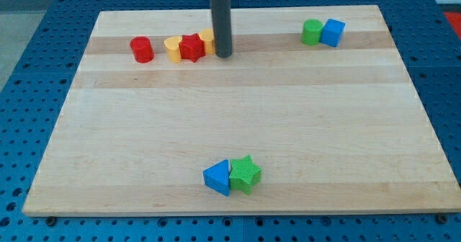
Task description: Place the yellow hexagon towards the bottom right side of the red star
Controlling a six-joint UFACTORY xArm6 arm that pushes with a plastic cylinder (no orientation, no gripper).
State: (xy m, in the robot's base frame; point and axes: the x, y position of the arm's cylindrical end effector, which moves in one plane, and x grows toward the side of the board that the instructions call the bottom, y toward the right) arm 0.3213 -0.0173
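Observation:
The red star (pixel 191 47) lies near the view's top left on the wooden board (pixel 238 119). The yellow hexagon (pixel 208 39) touches the star's right side and is partly hidden behind my rod. A yellow heart-shaped block (pixel 173 47) touches the star's left side. My tip (pixel 224 55) rests on the board just right of the yellow hexagon, touching or almost touching it, and right of the red star.
A red cylinder (pixel 142 50) stands left of the yellow heart. A green cylinder (pixel 312 32) and a blue cube (pixel 332 32) sit together at the top right. A blue triangle (pixel 217 178) and a green star (pixel 245 173) touch near the bottom middle.

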